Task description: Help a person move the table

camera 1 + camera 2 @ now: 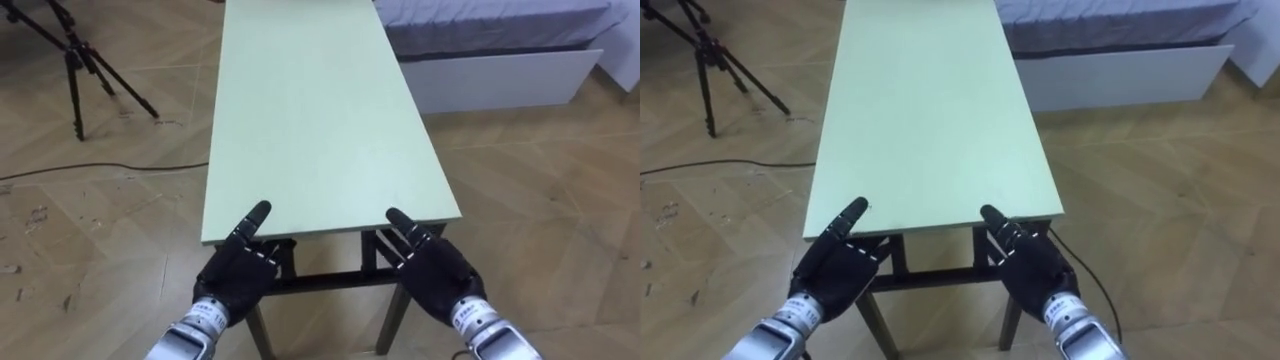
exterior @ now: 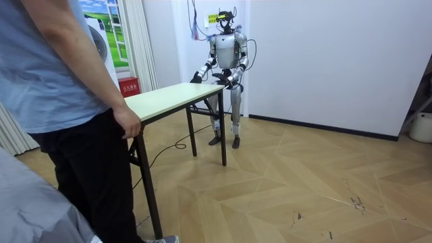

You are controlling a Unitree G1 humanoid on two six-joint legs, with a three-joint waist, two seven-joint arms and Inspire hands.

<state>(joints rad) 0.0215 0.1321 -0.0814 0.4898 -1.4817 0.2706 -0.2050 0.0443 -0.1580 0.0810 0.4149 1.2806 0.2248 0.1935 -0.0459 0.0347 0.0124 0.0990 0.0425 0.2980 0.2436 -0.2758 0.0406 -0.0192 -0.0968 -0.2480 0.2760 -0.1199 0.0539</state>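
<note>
Taking hold — lift not yet begun.
Long pale-green table (image 1: 310, 110) with dark metal legs, between robot and person (image 2: 61, 74); left hand (image 1: 238, 270) and right hand (image 1: 435, 270) meet its near edge, fingers seemingly tucked under — grip unclear. Next: firm hold, level lift.

Bright, even room light, with a soft shadow under the table (image 1: 320, 120).

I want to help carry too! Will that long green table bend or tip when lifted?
Probably stiff: the table top looks flat and rigid. Maybe heavyish, given its dark frame. It might tilt if one end rises first; a person's hand is at one end, the left robot hand and right robot hand at the other.
</note>
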